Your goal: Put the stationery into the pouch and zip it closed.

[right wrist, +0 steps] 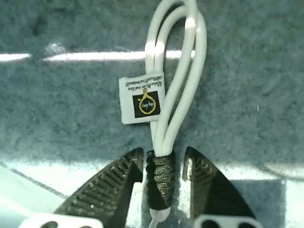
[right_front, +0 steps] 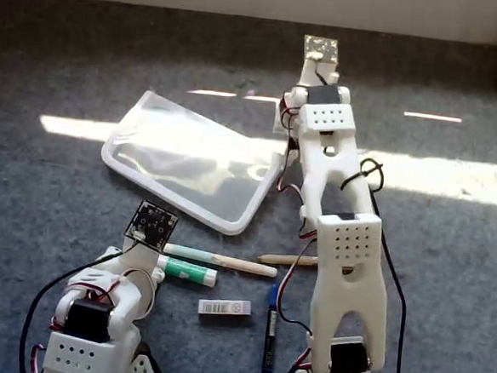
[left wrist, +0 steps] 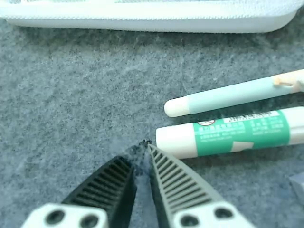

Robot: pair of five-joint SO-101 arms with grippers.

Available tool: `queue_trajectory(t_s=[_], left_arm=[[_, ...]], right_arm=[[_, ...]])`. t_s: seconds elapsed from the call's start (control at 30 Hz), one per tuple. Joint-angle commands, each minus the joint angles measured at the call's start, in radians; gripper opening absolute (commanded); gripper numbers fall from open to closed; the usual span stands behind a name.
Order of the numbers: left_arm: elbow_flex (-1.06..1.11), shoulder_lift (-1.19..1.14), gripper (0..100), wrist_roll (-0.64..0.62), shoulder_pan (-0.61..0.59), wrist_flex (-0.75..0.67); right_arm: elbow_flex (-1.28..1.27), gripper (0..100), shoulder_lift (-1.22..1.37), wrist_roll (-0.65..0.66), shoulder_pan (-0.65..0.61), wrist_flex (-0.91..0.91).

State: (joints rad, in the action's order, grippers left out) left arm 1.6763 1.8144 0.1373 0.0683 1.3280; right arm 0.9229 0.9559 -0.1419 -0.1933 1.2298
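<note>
The translucent white-edged pouch (right_front: 191, 157) lies flat on the carpet; its edge (left wrist: 142, 21) shows ahead of my left gripper. My right gripper (right wrist: 164, 152) is at the pouch's right corner (right_front: 285, 155), part open around the dark-wrapped base of the white pull cord (right wrist: 178, 80) with its label (right wrist: 142, 99). My left gripper (left wrist: 145, 145) is shut and holds nothing, its tips just beside the cap end of the green and white glue stick (left wrist: 223, 133) (right_front: 187, 272). A pale blue pen (left wrist: 232, 95) (right_front: 218, 259) lies just beyond the glue stick.
A wooden pencil (right_front: 290, 259), a white eraser (right_front: 225, 307) and a blue pen (right_front: 269, 337) lie on the grey carpet between the two arm bases. A sunlit stripe crosses the carpet behind the pouch.
</note>
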Motion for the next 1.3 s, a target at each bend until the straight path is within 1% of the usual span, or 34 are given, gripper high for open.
queue_trajectory(t_s=[0.0,0.1,0.3,0.67,0.83,0.93,1.1,1.17,1.27], left_arm=[[0.019,0.002,1,-0.012,-0.002,0.006],[0.019,0.002,1,-0.012,-0.002,0.006],[0.019,0.002,1,-0.012,-0.002,0.006],[0.019,0.002,1,-0.012,-0.002,0.006],[0.019,0.002,1,-0.012,-0.002,0.006],[0.019,0.002,1,-0.012,-0.002,0.006],[0.019,0.002,1,-0.012,-0.002,0.006],[0.019,0.002,1,-0.012,-0.002,0.006],[0.019,0.002,1,-0.012,-0.002,0.006]], right_arm=[[0.108,13.5,0.024,-0.006,0.010,0.015],[0.124,13.5,0.059,-0.006,0.012,0.016],[0.124,13.5,0.062,-0.005,0.012,0.143],[0.124,13.5,0.062,-0.005,0.010,0.213],[0.124,13.5,0.064,-0.003,0.013,0.213],[0.124,13.1,0.065,0.051,0.015,0.216],[0.124,13.0,0.067,0.061,0.015,0.211],[0.124,10.8,0.068,0.064,0.015,0.211],[0.127,2.0,0.061,0.066,0.015,0.209]])
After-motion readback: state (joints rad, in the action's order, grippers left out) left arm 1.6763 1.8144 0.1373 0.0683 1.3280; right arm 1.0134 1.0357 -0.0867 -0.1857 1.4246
